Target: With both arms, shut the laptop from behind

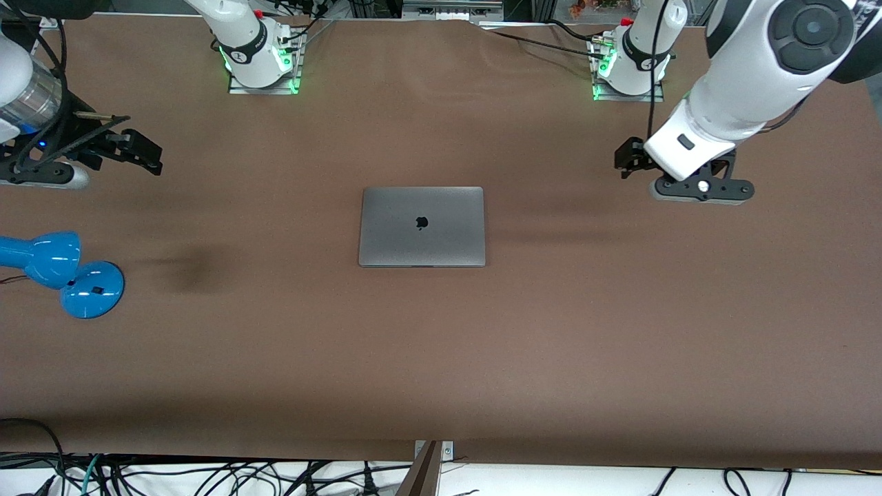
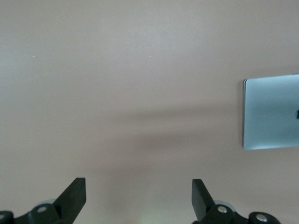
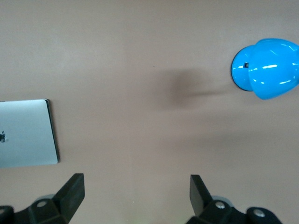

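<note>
Grey laptop (image 1: 422, 226) is seen whole, shut, only from the front; left gripper (image 2: 138, 196) and right gripper (image 3: 136, 193) are held spread, empty, over bare table (image 1: 620, 331).

Bare table (image 1: 441, 358) rings the shut laptop (image 1: 422, 226) — only a blue lamp (image 1: 65, 272) stands well apart, toward the right arm's end.

slim grey metal laptop (image 1: 422, 226): smooth, satin-matt lid, dark logo | brown worktop (image 1: 441, 358): matt, cloth-like cover, faint creases | bright blue desk lamp (image 1: 62, 270): glossy, smooth plastic-looking shell, sharp highlights | white robot arm casings (image 1: 744, 89): smooth, semi-gloss plastic | black hands: matt
</note>
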`<state>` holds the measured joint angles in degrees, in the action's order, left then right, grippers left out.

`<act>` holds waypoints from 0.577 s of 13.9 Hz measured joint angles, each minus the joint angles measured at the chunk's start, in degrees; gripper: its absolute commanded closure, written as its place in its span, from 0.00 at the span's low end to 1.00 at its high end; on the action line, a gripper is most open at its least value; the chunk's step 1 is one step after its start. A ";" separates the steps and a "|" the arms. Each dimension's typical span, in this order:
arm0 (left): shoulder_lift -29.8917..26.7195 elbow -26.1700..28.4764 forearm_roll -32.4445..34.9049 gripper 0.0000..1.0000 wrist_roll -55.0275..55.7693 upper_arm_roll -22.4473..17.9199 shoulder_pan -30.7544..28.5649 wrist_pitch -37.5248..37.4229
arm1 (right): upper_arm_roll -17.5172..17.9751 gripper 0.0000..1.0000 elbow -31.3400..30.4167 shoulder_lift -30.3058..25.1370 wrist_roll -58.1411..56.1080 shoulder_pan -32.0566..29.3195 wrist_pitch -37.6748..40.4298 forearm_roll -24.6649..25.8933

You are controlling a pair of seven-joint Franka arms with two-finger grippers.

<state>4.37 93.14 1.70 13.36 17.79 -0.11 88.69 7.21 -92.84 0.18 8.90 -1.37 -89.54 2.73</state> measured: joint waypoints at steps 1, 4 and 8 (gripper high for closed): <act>-0.55 0.00 0.00 0.00 -1.28 -1.05 0.48 -0.85 | -0.23 0.00 -0.02 -0.27 -0.47 -0.05 0.77 0.00; -1.65 0.30 0.00 0.00 -2.78 -5.78 4.85 -1.36 | -0.39 0.00 -0.04 -1.21 -0.75 -0.08 4.22 -0.01; -2.86 3.71 0.00 0.00 -3.24 -10.29 9.05 0.14 | -0.39 0.00 -0.06 -2.45 -0.76 -0.07 7.52 -0.29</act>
<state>1.50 96.85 1.70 10.12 7.50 8.94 88.83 6.82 -92.90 -2.27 8.14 -1.44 -82.02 2.44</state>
